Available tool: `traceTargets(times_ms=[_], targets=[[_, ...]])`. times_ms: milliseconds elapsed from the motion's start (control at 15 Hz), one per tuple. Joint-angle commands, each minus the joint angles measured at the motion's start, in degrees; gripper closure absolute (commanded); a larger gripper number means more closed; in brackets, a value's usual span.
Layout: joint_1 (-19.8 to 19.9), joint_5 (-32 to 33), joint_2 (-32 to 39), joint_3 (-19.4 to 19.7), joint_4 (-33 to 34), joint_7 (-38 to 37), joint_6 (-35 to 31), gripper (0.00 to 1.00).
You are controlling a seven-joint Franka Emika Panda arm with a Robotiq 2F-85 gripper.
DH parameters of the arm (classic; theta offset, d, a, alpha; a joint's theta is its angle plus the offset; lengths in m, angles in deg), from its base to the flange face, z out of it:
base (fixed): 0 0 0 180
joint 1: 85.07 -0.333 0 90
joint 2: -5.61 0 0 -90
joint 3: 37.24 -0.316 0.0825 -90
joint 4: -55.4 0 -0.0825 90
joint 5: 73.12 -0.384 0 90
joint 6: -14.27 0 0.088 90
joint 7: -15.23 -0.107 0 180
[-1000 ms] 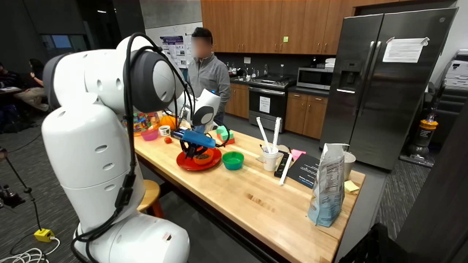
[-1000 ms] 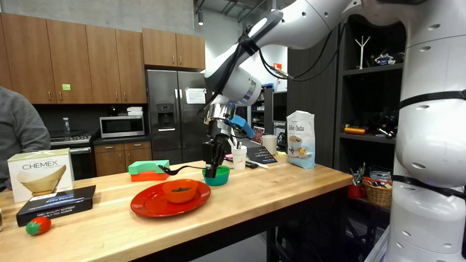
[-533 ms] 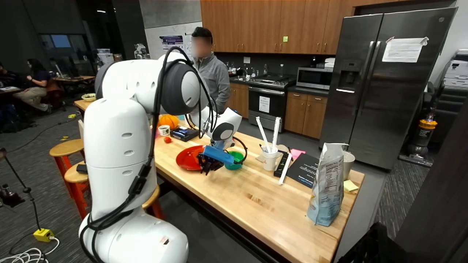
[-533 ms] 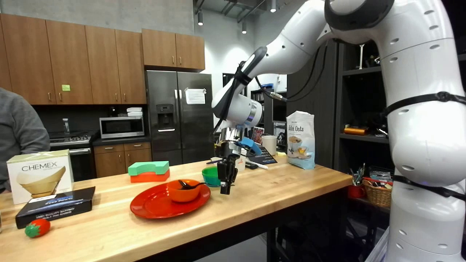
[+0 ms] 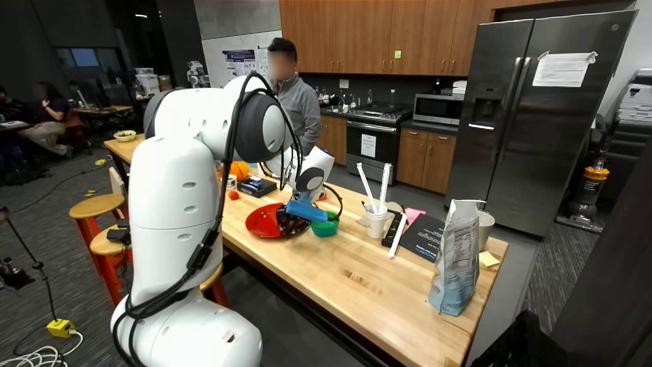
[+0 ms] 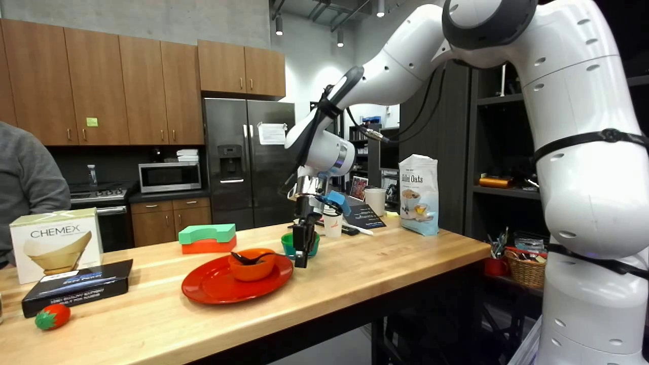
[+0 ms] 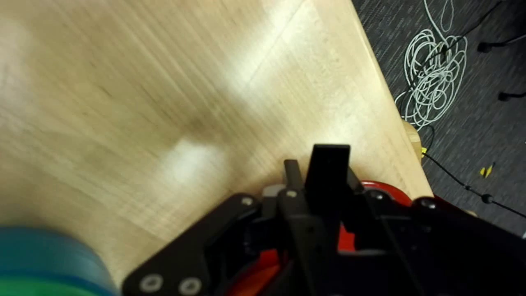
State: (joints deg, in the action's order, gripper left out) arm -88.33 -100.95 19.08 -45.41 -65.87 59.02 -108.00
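Wooden tabletop (image 6: 365, 268) below, spoon (image 6: 245, 259) between fingers (image 6: 301, 259)

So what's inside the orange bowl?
A black spoon crosses the opening of the orange bowl, dipping in or just above, I can't tell; some dark bits show beside it. The bowl's wall and spoon hide the rest.

In an exterior view, the gripper (image 6: 301, 257) holds a black spoon (image 6: 247, 260) clamped by its handle. Beside the gripper, the spoon's head is at an orange bowl (image 6: 252, 274), inside or above being unclear; that bowl sits on a red plate (image 6: 213, 283). Behind the gripper, partly hidden, is a green bowl (image 6: 288, 246); farther behind stands a white cup (image 6: 332, 226).
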Motion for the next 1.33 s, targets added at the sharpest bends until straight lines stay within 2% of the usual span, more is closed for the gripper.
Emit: traceTargets(times_ms=[0,133,333,400,467,867,933,1267], targets=[[-0.6,1.8,-0.8,-1.8,1.5,0.7,0.6,0.94],[-1.4,5.5,-1.2,-1.7,2.6,-1.8,0.4,0.94],[-3.7,15.3,-1.8,-1.5,3.5,-8.7,0.5,0.94],[-2.0,11.0,-0.3,-2.3,3.5,-5.0,0.1,0.94],[-2.2,11.7,-0.3,-2.4,3.6,-5.8,0.1,0.76],[-2.0,11.6,0.0,-2.6,3.6,-5.7,0.1,0.76],[-2.1,12.0,-0.2,-2.5,3.4,-5.9,-0.3,0.94],[-2.5,15.0,-1.0,-2.1,3.0,-7.4,-0.8,0.94]])
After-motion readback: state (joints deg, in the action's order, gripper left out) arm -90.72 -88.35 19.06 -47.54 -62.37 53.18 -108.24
